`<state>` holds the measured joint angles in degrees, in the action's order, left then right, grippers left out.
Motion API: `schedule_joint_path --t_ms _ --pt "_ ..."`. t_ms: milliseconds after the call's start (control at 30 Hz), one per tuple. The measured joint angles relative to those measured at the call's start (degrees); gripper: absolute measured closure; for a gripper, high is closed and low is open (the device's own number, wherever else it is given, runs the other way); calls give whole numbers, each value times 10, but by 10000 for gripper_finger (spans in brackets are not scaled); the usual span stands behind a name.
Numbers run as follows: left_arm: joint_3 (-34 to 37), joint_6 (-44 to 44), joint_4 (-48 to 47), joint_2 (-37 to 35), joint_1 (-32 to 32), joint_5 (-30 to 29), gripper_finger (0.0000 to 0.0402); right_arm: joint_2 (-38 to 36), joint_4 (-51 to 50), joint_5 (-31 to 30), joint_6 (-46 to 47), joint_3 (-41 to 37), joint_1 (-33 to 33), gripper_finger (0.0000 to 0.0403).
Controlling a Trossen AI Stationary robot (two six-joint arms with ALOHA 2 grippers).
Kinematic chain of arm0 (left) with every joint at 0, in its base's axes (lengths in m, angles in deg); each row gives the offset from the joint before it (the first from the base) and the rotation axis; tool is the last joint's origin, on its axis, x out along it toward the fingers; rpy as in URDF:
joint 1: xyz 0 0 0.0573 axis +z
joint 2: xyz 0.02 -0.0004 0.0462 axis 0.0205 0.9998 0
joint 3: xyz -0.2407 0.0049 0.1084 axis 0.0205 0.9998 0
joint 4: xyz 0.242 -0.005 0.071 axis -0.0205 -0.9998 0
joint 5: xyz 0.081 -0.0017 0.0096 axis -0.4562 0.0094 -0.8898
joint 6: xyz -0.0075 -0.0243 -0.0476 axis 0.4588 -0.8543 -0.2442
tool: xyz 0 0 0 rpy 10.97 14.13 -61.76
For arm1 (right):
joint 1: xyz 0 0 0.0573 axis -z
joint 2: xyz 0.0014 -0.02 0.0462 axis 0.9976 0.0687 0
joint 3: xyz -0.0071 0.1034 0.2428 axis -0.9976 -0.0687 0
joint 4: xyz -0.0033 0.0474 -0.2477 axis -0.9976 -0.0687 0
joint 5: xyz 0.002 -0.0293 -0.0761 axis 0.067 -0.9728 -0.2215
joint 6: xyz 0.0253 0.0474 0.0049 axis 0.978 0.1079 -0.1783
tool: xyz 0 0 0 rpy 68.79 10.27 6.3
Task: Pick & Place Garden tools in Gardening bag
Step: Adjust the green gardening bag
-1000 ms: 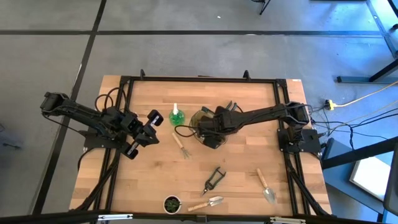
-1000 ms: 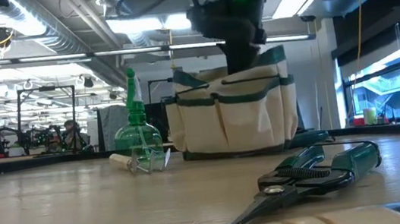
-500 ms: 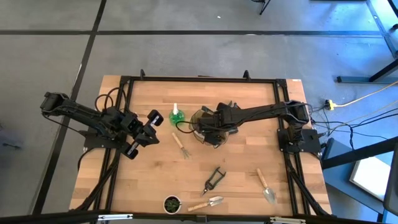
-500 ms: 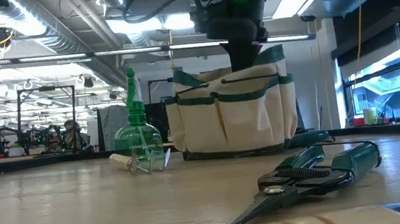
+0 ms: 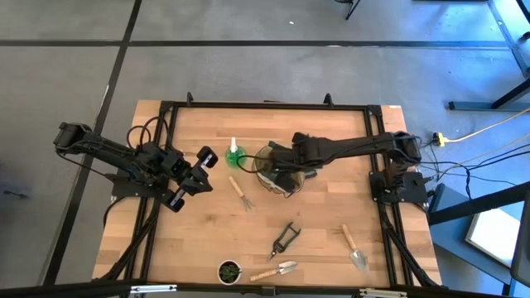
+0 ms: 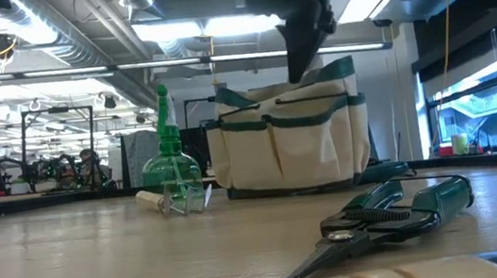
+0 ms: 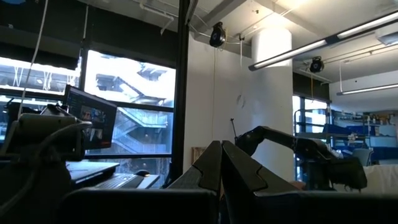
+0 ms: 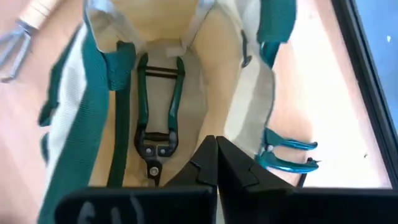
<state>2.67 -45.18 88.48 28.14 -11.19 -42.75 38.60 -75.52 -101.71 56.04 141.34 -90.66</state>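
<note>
Fingers (image 8: 214,163) of the right gripper (image 5: 280,168) pressed together, empty, hanging just above the round mouth of the gardening bag (image 5: 276,170). Directly below those fingertips, on the bag's floor: green-handled pruners (image 8: 157,106), lying flat, handles pointing away from the fingers. Just outside the bag wall, close beside the fingers: another green-handled tool (image 8: 287,155) on the table (image 5: 331,207), partly hidden by the bag.

Seen level across the table, right gripper poised over the bag (image 6: 288,139), clear of its rim. Beside the bag, on the far side from the right arm's base: green spray bottle (image 5: 234,155), upright, with a wooden-handled fork (image 5: 241,193) lying near it. Well away from the fingers, toward the table's front edge: green-handled pruners (image 5: 284,240), a wooden-handled trowel (image 5: 354,247), a second trowel (image 5: 275,270), and a small dark pot (image 5: 229,271) with a plant.

Fingers (image 7: 222,168) of the left gripper (image 5: 187,184) likewise closed tight on nothing, parked off to the side, the spray bottle between them and the bag.
</note>
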Motion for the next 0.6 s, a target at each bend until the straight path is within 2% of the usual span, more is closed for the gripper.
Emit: schedule_joint_path --t_ms 167,433,600 --pt "0 -1 -3 0 0 0 396 -16 2 45 -49 0 -16 402" --pt "0 -5 -3 0 0 1 396 -11 69 181 -110 0 -51 399" --pt "0 -5 -3 0 1 0 396 -6 107 186 -112 0 -77 356"
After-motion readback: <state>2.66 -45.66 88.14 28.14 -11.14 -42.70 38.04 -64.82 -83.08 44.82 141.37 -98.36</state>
